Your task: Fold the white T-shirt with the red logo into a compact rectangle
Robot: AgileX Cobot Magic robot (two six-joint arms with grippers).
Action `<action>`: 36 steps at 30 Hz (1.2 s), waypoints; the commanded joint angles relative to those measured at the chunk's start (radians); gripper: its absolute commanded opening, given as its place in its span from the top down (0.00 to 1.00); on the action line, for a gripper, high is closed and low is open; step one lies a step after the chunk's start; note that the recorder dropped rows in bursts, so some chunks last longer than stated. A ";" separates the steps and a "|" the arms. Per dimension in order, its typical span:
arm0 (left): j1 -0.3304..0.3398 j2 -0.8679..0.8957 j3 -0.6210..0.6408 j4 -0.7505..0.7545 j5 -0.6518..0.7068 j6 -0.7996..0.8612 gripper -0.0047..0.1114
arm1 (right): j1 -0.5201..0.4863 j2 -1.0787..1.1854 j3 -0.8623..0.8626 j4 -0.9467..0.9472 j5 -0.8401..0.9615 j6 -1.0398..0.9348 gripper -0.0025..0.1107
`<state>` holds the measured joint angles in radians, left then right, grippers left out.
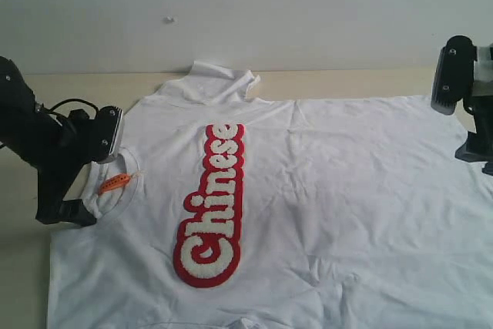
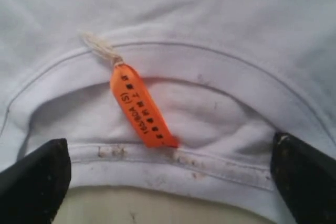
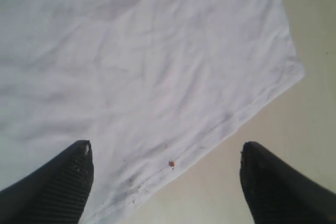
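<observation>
A pale tabletop (image 1: 23,283) runs up to a plain white wall (image 1: 308,5). The white T-shirt (image 1: 347,190) covers most of it, lying face up and spread to its full length. Its collar (image 2: 210,77) is toward the left arm and its hem (image 3: 236,114) toward the right. The red logo (image 1: 214,206) runs across the chest, fully exposed and flat. The fabric shows only shallow wrinkles. The far sleeve (image 1: 219,78) is bunched a little near the wall, and the near sleeve runs out of the exterior view. An orange tag (image 2: 139,106) hangs on a string from the neckband and lies inside the neck opening.

The left claw (image 2: 169,179) sits at the collar's edge with its jaws spread wide to either side of the neckband, pinching nothing. The right claw (image 3: 165,171) hangs over a corner of the hem where cloth meets bare wood. It is also spread and holds nothing.

By my reading the folding has barely begun. The shirt is laid out and each arm is posted at 1 end, but no crease has been made in the body. Everything that makes a compact rectangle remains to be done: bringing in both sleeves and sides, then doubling the length, probably hem toward collar.
</observation>
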<state>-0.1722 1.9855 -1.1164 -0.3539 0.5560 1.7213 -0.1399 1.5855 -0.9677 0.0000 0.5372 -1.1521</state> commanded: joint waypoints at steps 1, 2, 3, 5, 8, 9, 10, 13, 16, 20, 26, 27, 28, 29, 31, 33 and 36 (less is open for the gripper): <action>0.002 0.029 0.008 0.055 -0.022 -0.115 0.07 | 0.001 -0.002 0.004 0.027 -0.070 0.064 0.32; 0.002 0.027 0.008 0.055 -0.001 -0.164 0.07 | 0.001 -0.004 0.004 0.027 -0.070 0.057 0.32; -0.002 0.022 0.008 0.036 0.015 -0.195 0.07 | 0.001 -0.004 0.004 0.027 -0.073 0.056 0.32; -0.006 0.023 0.008 -0.072 0.021 -0.238 0.07 | 0.001 -0.006 0.004 0.027 -0.073 0.056 0.32; -0.006 0.023 0.008 -0.071 0.073 -0.228 0.07 | 0.001 -0.004 0.004 0.027 -0.087 0.054 0.32; -0.006 0.023 0.008 -0.039 0.086 -0.224 0.07 | 0.001 -0.002 0.004 0.027 -0.091 0.055 0.32; -0.006 0.023 0.008 -0.008 0.089 -0.224 0.07 | 0.001 -0.002 0.004 0.027 -0.096 0.055 0.32; -0.006 0.032 -0.017 0.049 0.110 -0.224 0.07 | 0.001 -0.002 0.004 0.027 -0.100 0.055 0.32; -0.006 0.048 -0.064 0.156 0.146 -0.248 0.07 | 0.001 -0.002 0.004 0.027 -0.100 0.035 0.32; -0.001 0.076 -0.087 0.354 0.160 -0.332 0.07 | 0.001 -0.002 0.004 0.035 -0.102 0.028 0.32; 0.052 0.085 -0.093 0.426 0.144 -0.390 0.07 | 0.001 -0.002 0.004 0.054 -0.099 -0.018 0.32; 0.060 0.085 -0.097 0.426 0.146 -0.390 0.07 | 0.001 -0.002 0.004 0.060 -0.097 -0.027 0.32; 0.069 0.085 -0.097 0.428 0.144 -0.390 0.07 | 0.001 -0.002 0.004 0.074 -0.097 -0.037 0.32; 0.077 0.085 -0.097 0.435 0.142 -0.387 0.07 | 0.001 -0.002 0.004 0.083 -0.093 -0.045 0.32; 0.090 0.085 -0.097 0.475 0.139 -0.384 0.07 | 0.001 0.000 0.004 0.125 -0.075 -0.092 0.32; 0.106 0.085 -0.097 0.488 0.133 -0.384 0.07 | 0.001 0.004 0.004 0.157 -0.039 -0.171 0.32; 0.127 0.085 -0.097 0.488 0.129 -0.384 0.07 | 0.001 0.023 0.004 0.164 0.002 -0.208 0.35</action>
<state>-0.0706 2.0409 -1.2224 0.0649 0.7205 1.3274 -0.1399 1.5886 -0.9677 0.1439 0.5031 -1.3138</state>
